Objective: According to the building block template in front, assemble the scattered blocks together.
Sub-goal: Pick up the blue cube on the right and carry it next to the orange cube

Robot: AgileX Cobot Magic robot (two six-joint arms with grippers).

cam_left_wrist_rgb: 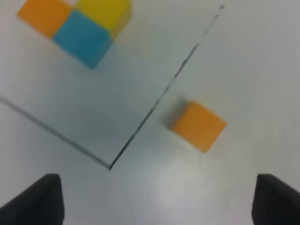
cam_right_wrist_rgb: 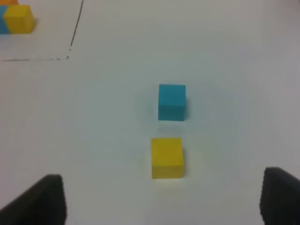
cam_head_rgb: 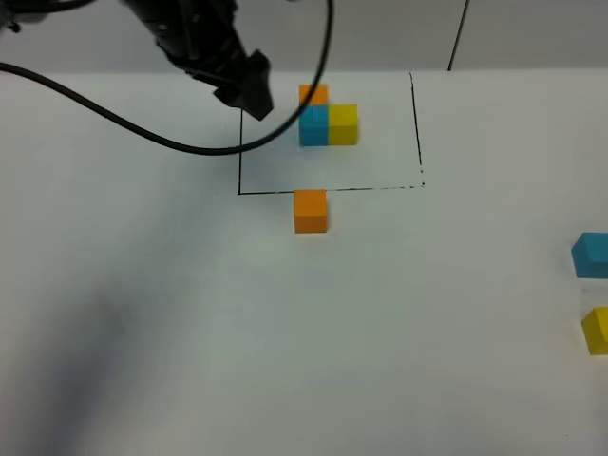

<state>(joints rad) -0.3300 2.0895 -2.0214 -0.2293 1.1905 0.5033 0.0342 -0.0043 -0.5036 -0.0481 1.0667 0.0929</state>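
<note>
Blocks split between two arms

Yellow block [cam_head_rgb: 598,331] sits nearest on the counter [cam_head_rgb: 171,361], at the right edge, and the blue block [cam_head_rgb: 591,255] stands just beyond it, not touching. Both lie straight ahead of the right hand [cam_right_wrist_rgb: 164,201], yellow first; that hand is spread wide and holds nothing. Farther in, near the middle, the orange block [cam_head_rgb: 311,210] rests just outside the near line of the black frame [cam_head_rgb: 370,187]. Inside the frame sits the template [cam_head_rgb: 328,119]: blue and yellow side by side, orange behind the blue. The left hand [cam_left_wrist_rgb: 157,201] hovers over the frame's far left, wide and empty. Blue likely goes next, against orange's near side; the right arm is the closer one.
</note>
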